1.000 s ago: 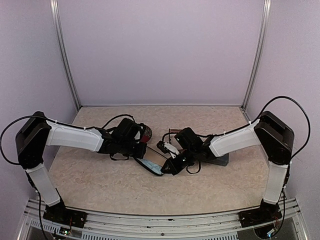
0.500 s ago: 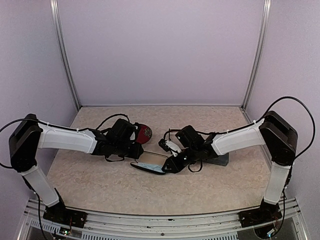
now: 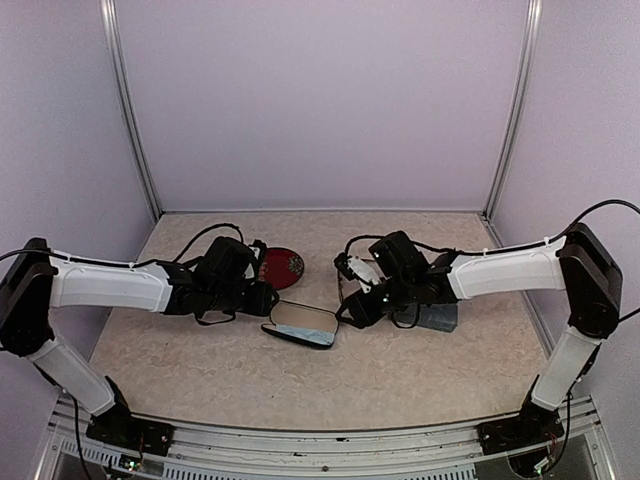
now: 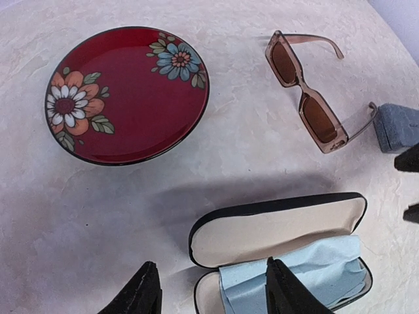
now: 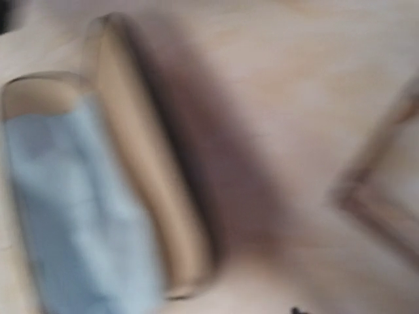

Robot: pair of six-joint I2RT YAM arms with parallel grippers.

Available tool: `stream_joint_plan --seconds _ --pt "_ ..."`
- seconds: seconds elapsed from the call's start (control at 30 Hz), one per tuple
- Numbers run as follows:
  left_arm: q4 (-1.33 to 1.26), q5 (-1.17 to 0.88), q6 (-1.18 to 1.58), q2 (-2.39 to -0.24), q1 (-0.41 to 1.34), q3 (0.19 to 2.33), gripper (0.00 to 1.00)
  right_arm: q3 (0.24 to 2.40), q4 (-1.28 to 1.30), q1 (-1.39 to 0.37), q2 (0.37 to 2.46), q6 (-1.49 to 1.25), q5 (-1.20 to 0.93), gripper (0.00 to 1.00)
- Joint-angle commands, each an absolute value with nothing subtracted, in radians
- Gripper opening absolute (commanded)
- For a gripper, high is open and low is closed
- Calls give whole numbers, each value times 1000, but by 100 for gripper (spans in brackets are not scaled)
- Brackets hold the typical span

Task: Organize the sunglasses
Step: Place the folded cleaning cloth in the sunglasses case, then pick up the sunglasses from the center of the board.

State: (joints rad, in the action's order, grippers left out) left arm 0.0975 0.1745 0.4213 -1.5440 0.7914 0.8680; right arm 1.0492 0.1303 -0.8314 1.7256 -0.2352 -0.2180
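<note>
The reddish-brown sunglasses point(image 4: 304, 108) lie on the counter point(image 3: 200, 370) near its middle, arms unfolded, on the far-edge side of the open black case point(image 4: 275, 229). They are apart from that case, with bare surface between the two. One arm of the sunglasses ends just beside the grey-blue case point(image 4: 398, 125); whether it touches cannot be told. The open case lies flat with its cream-lined lid toward the far edge, and a light-blue cloth point(image 4: 294, 275) lies in its lower half. A red plate point(image 4: 124, 91) painted with flowers sits toward the left edge from the sunglasses, well apart from them and clear of the black case. The left gripper point(image 4: 209, 263) hangs over the near-left end of the open case with its two fingers spread wide and nothing between them. The right gripper point(image 3: 350, 308) sits low at the right end of the open case, close to the sunglasses. Its own wrist view is badly blurred and shows only the cloth-filled case and a brown bar of frame, but its fingers are apart.
</note>
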Motion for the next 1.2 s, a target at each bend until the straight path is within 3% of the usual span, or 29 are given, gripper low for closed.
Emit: stream_joint_plan --seconds 0.0,0.33,0.67,0.87,1.0,1.17 --pt "42 201 433 -1480 774 821 56 1067 198 -766 1713 -175 -88 56" --pt "-8 176 441 -1440 769 794 68 1266 387 -733 1897 84 40 73" --pt "-6 172 432 -1440 769 787 70 1402 497 -708 2014 230 -19 74" --pt "-9 168 434 -1446 769 781 70 1456 540 -707 2068 317 -25 64" --pt "-11 164 437 -1448 769 780 70 1476 559 -707 2082 361 -39 45" --pt "-7 170 440 -1448 769 785 70 1497 569 -707 2104 400 -40 29"
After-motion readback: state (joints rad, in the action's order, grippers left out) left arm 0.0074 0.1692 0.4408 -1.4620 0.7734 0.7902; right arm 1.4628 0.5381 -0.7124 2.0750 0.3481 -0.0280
